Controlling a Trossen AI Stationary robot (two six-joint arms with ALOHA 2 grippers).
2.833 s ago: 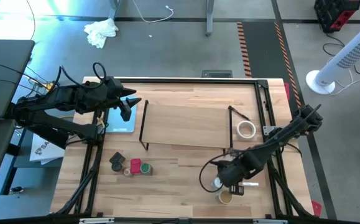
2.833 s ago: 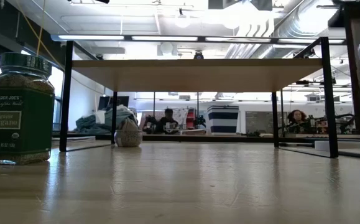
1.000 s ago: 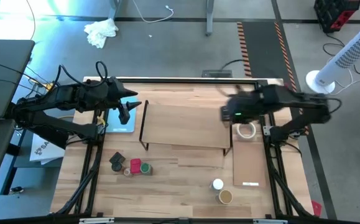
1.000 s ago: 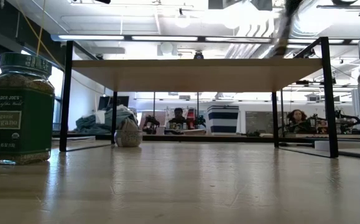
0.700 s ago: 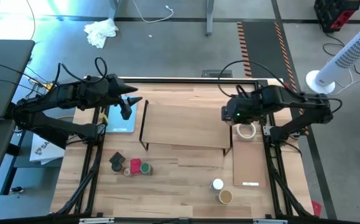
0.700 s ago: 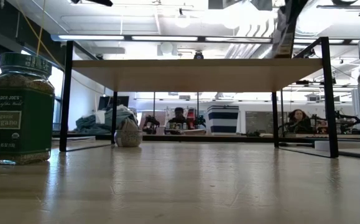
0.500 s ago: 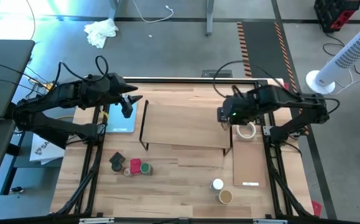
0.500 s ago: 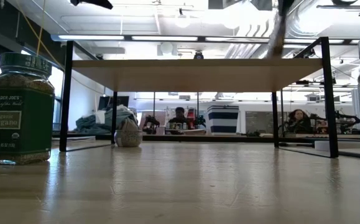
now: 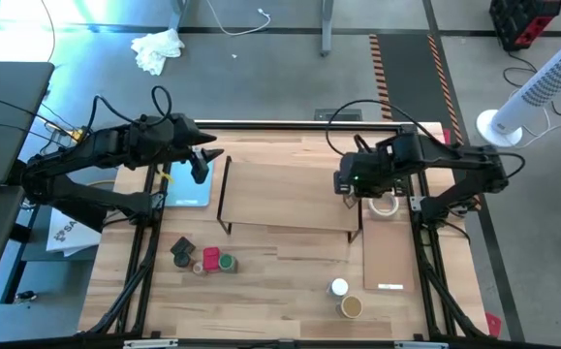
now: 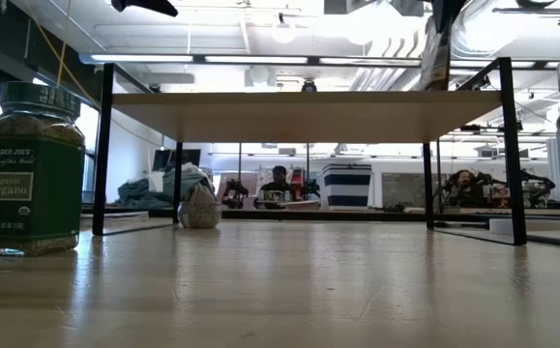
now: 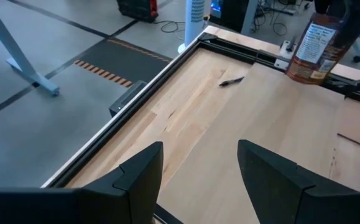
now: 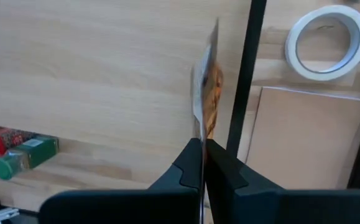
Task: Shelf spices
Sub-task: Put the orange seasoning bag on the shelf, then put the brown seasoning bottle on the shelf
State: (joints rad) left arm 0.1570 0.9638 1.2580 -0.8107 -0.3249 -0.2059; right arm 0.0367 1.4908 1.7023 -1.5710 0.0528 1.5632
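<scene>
– Brown-filled spice pouch [image 11: 313, 43]: state its position.
– It hangs over the right end of the shelf [image 9: 290, 189], just inside the right-hand black wire end frame. Its long axis is upright, its label faces the left arm, and its base points straight down at the pale plank. The low view shows the pouch [image 10: 436, 53] reaching down to the plank's top edge. Contact between base and plank cannot be confirmed.

– State the end effector condition.
– The right gripper [image 9: 350, 182] is clamped on the top of the pouch, directly above it. The left gripper [image 11: 199, 149] has its fingers spread, holds nothing, and waits over the plank's left end, well apart from the pouch.

– Which relation governs the coming move?
– The vertical one. The pouch lies straight beneath the right gripper, and the plank lies straight beneath the pouch. In my judgement, placement calls for descent only, then release. The right arm is the nearer arm.

– Remaining stock?
– A cluster of jars [image 9: 202, 258] sits on the table in front of the shelf, with two more [image 9: 346, 297] toward the right.
</scene>
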